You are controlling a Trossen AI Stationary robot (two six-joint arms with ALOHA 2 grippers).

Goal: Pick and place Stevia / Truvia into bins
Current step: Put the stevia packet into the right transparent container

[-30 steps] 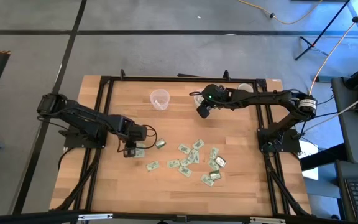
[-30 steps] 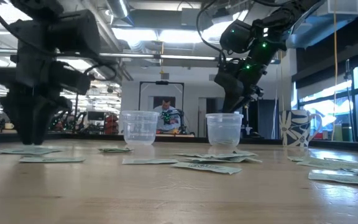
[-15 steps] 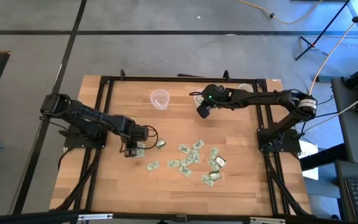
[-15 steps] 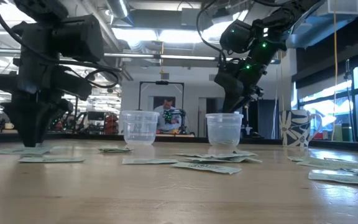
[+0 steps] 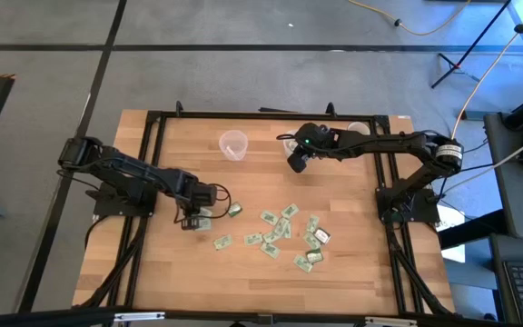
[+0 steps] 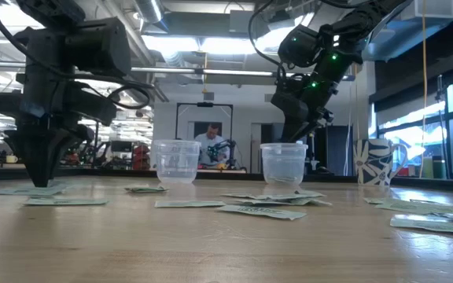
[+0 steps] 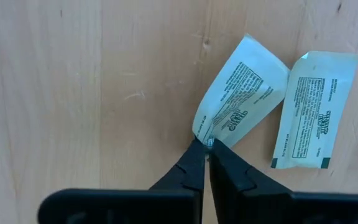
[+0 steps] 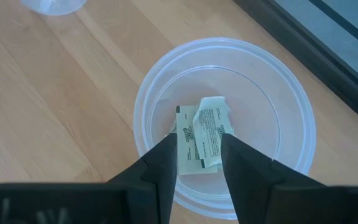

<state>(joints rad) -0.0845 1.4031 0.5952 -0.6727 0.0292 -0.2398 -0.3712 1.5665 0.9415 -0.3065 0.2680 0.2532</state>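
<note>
Pale green and white Stevia sachets (image 5: 280, 232) lie flat and scattered on the wooden table. My left gripper (image 5: 189, 222) points down at the table's left and is shut on one sachet (image 7: 241, 102); a second sachet (image 7: 312, 112) lies flat beside it. Two clear bins stand at the far side: one (image 5: 233, 143) alone, the other (image 8: 166, 68) under my right gripper (image 8: 199, 155). That gripper hovers open over the bin, where a few sachets (image 8: 207, 134) lie on the bottom. My left gripper pinches the sachet's near short end (image 7: 202, 132), at a corner, between its two fingertips (image 7: 194, 163). The fingers come from above, pointing down. The sachet lies on the table, stretching away from the fingertips.
A white patterned mug (image 6: 374, 161) stands at the far right, beyond the bins. Black frame rails (image 5: 152, 163) run along the table's left, right and far sides. Bare wood lies along the near edge (image 5: 243, 286).
My left gripper has shut its fingers on the end of the sachet under it while staying in place. The sachet stays on the table.
</note>
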